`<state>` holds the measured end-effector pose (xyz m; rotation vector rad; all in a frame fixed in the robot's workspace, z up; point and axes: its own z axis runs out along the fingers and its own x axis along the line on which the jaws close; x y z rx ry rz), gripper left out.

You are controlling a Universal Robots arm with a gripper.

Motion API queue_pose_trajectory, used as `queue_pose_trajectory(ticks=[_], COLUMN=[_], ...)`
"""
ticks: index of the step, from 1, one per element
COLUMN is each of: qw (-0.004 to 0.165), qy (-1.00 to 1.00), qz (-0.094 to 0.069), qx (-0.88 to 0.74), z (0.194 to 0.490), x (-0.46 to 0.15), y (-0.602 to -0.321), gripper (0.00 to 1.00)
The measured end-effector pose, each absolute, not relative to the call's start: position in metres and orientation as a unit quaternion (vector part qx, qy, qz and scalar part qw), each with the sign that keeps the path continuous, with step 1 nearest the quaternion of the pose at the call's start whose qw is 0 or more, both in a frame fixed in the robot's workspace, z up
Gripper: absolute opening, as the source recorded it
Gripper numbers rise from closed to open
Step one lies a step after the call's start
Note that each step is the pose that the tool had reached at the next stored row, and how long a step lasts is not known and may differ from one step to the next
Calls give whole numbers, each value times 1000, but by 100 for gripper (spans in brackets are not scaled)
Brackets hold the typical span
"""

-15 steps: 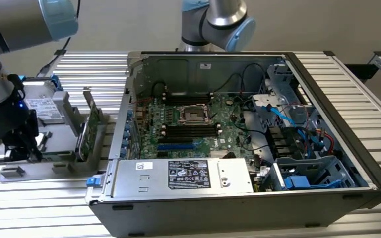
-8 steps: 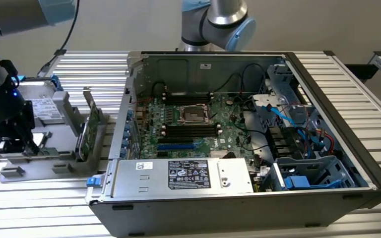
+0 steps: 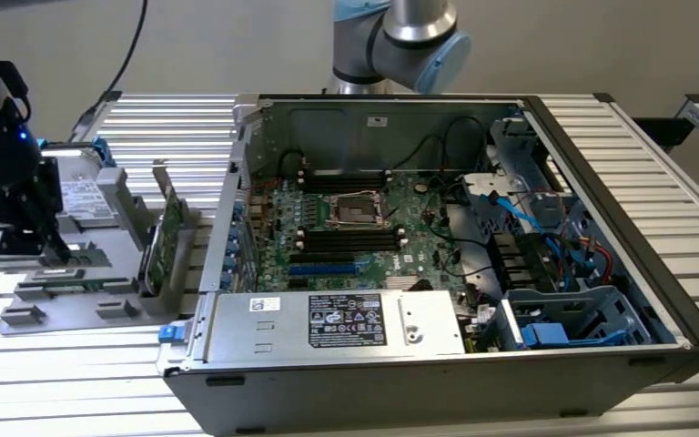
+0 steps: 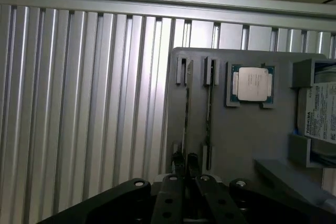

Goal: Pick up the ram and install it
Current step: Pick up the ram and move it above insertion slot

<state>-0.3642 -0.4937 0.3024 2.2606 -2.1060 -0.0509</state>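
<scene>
Wrist view: gripper (image 4: 185, 162) low over grey holder (image 4: 236, 145), with ram (image 4: 186, 114) held on edge clear of holder's outermost slot. Claw is clamped on ram. Likely best: keep hold of stick, lift on straight without rocking. Ram looks long, thin, dark, seen edge-on. Similar stick (image 4: 209, 103) in next holder slot. Open computer case (image 3: 447, 391) beside holder.

Slatted table (image 3: 83, 401): grey tray (image 4: 236, 135), computer case (image 3: 422, 396).
</scene>
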Motion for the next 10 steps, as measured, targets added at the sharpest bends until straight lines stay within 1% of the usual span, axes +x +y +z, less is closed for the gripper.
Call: queue_pose_trajectory(ticks=[10], qw=[25], qy=[-681], qz=[-17], qx=[731], z=[338], x=[-337], y=[-494], gripper=[13])
